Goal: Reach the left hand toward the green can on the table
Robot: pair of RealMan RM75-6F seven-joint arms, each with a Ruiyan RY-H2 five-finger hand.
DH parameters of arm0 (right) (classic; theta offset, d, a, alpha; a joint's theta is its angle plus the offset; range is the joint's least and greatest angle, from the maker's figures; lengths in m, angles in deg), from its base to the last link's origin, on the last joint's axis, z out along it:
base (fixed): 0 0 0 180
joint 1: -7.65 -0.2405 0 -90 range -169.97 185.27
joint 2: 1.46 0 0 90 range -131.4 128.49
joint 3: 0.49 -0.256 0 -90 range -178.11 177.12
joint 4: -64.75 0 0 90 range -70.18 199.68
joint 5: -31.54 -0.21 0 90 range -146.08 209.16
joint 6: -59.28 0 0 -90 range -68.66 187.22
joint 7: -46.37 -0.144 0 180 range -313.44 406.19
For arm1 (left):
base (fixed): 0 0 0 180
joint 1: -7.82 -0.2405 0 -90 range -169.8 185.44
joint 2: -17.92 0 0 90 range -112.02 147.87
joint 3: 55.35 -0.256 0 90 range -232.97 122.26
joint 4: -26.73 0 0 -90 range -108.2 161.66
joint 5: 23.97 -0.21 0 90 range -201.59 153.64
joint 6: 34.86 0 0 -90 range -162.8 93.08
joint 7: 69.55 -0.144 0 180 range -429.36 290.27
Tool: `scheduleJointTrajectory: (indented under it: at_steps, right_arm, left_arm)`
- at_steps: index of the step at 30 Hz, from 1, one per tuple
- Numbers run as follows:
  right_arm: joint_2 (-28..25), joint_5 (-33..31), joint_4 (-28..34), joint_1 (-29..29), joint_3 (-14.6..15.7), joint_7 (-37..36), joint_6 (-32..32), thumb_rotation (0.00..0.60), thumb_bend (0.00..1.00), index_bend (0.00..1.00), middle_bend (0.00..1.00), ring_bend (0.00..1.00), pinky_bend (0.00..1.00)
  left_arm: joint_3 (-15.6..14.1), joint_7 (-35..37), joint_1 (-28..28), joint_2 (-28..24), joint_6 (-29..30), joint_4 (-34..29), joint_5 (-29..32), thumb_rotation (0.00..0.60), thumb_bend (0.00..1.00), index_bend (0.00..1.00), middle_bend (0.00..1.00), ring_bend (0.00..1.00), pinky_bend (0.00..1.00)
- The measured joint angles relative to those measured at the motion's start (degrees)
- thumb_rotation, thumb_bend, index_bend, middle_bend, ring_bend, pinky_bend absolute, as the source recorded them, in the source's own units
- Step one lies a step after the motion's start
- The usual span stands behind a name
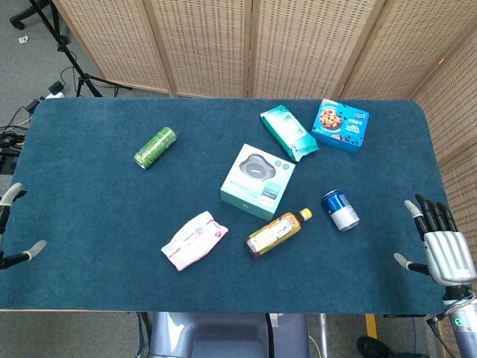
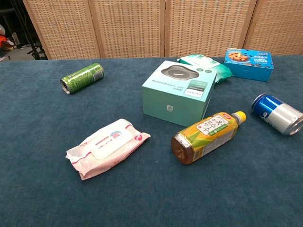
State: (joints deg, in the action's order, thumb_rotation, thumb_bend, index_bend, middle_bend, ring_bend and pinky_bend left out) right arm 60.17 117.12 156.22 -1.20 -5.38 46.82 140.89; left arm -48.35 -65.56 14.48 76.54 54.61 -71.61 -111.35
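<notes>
Head view: left hand [image 1: 10,224] spread, holding nothing, well apart from green can [image 1: 155,147]

The left hand [image 1: 13,227] shows only fingertips at the left edge, spread apart. The right hand [image 1: 443,250] is flat, fingers apart, holding nothing.

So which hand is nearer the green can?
Left. The left hand sits at the table's left edge, below the green can; the right hand is across the table.
</notes>
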Motion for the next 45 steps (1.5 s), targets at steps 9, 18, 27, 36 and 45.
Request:
scheduleJointTrajectory:
  at_steps: [9,18,27,36,45]
  right_arm:
    - [0.43,-3.31,-0.78,-0.94,-1.14,-0.09,-2.41,0.6,0.0,0.0,0.0,0.0,0.0]
    - [0.8,-7.19,-2.14,-1.44,-2.53,0.25,-4.0,0.6,0.0,0.0,0.0,0.0,0.0]
    - [1.6,-11.2,-4.25,-2.34,-3.71,0.81,-6.91,0.6,0.0,0.0,0.0,0.0,0.0]
    - [2.0,-12.26,-5.21,-2.81,-4.09,0.96,-7.81,0.6,0.0,0.0,0.0,0.0,0.0]
    - [2.13,-12.74,-5.43,-2.9,-4.19,1.18,-8.08,0.6,0.0,0.0,0.0,0.0,0.0]
  left_arm:
    - [7.46,2.2,13.06,2.32,-18.84,1.34,10.4,0.6,0.27,0.0,0.96,0.99,1.0]
    - [10.91,2.81,28.1,8.16,-43.0,11.12,28.06,0.6,0.3,0.0,0.96,0.99,1.0]
    - [11.1,1.29,37.74,18.38,-54.37,27.84,39.85,0.6,0.33,0.0,0.96,0.99,1.0]
    - [9.12,0.33,44.8,28.1,-64.05,42.87,49.03,0.6,0.33,0.0,0.96,0.99,1.0]
    - [8.8,1.27,45.71,30.0,-65.2,45.4,48.53,0.6,0.37,0.0,0.96,0.99,1.0]
